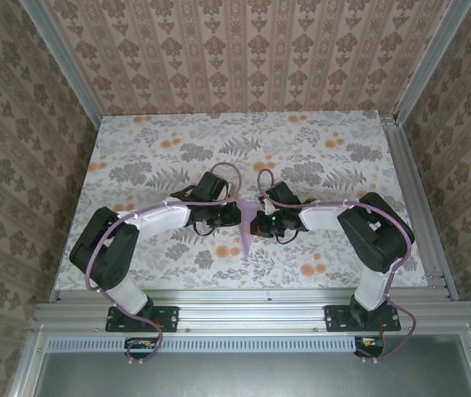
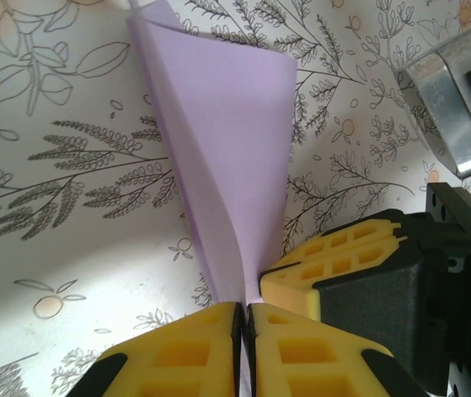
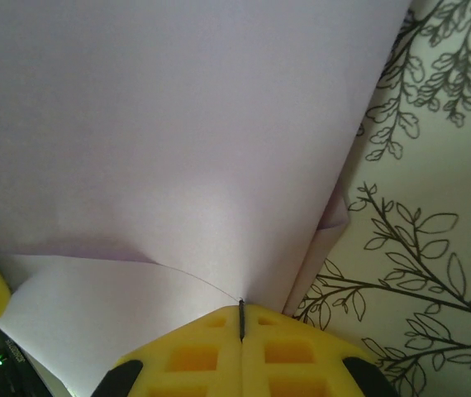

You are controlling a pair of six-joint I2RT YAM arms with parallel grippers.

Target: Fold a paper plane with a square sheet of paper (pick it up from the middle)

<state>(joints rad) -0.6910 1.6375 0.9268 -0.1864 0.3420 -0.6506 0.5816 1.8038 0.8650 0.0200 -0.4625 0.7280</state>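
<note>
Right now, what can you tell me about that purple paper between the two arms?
The lilac paper is thin, plain and pale. It is folded lengthwise into a slim tapering dart with overlapping layers, and one flap curls open. From above it sits mid-table, its point aimed at the near edge. The left gripper and the right gripper are both shut on it from opposite sides. Whether its tip rests on the floral tabletop cannot be told.

Left fingers (image 2: 186, 347), right fingers (image 3: 186, 356): both tightly together.
</note>
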